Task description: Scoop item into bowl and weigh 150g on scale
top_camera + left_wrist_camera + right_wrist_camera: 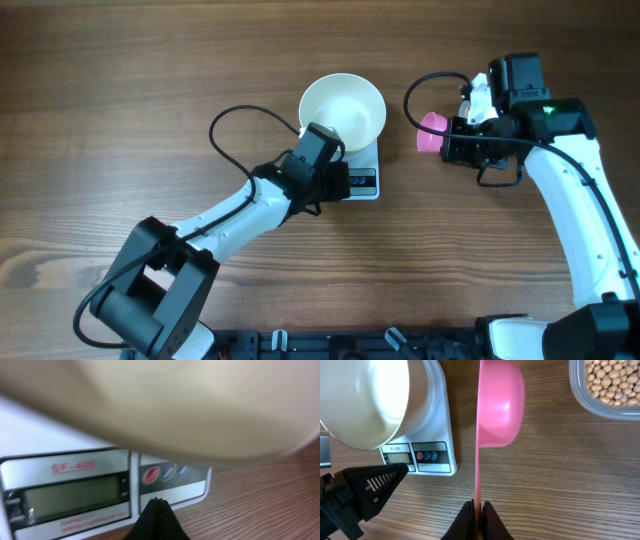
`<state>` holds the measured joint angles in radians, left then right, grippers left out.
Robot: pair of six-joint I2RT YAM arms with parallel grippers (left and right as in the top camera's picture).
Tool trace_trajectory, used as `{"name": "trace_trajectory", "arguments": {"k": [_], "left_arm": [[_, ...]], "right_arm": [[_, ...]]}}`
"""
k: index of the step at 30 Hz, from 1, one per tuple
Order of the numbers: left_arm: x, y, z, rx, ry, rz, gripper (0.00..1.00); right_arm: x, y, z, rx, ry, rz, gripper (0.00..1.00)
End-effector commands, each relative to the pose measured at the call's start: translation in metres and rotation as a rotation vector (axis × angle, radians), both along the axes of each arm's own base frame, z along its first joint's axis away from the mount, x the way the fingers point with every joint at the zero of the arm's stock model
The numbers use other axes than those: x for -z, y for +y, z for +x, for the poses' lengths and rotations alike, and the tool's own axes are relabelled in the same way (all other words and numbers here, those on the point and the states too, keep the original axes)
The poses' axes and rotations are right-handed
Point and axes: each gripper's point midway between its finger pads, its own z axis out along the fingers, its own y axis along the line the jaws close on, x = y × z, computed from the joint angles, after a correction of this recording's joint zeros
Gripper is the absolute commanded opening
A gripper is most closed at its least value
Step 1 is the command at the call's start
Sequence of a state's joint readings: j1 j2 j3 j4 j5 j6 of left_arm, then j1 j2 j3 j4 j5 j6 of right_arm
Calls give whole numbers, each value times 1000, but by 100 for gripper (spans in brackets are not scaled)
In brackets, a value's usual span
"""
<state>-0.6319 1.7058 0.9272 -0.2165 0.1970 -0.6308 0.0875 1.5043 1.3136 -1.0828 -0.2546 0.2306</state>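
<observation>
Fingertips of the right end effector (479, 507) sit lowest in the right wrist view, pressed together on the thin handle of a pink scoop (500, 405). Nothing else is in that grip.

- Scoop is rolled on edge: cup back bulges toward the clear tub (580, 395), mouth faces the scale (437, 420). Turned like this it could carry nothing, so it is judged empty and parked between tub and scale.
- Beans (612, 382) lie heaped in the tub at the upper right of that view. None show on the desk (545, 485) or in the scoop.
- Bowl (372, 108) stands on the scale platform, overhanging it. From overhead its inside reads plain white, no beans seen.
- Placement reasoning: with the bowl on the platform before any filling, the scale probably wants zeroing first, which would explain the idle scoop.

Left end effector (158, 505): fingertips closed to a single point, holding nothing. It is aimed at the scale's front panel, just below the buttons (167, 472) and beside the display (72, 495). Contact with the panel cannot be told. A closed tip suits poking a button, which looks like the step in hand.

- Display shows no readable digits in these views.
- Judged progress: early, scooping not yet begun.
</observation>
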Motion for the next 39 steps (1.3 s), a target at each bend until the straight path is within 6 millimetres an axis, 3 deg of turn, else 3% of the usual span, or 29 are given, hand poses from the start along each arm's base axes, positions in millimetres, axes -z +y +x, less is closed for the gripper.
{"name": "trace_trajectory", "arguments": {"k": [1,13,22,31,34,39], "left_arm": [[-3,-9,3,5,-38,15,4],[-30,-11,7,67,-42,112,4],[-13,-4,-5,86,13,207,4],[-62,-15,10,162,-45,228,4],[-59,-16,10,163,-41,231,4],[-35,-16,9,170,6,264,4]], "right_arm": [[-1,4,3,-2,-1,18,4],[-1,5,4,-2,-8,18,4],[-3,5,8,10,-19,24,4],[-3,5,8,22,-16,27,5],[-2,5,7,22,-14,27,4],[-2,5,7,22,-12,26,4]]}}
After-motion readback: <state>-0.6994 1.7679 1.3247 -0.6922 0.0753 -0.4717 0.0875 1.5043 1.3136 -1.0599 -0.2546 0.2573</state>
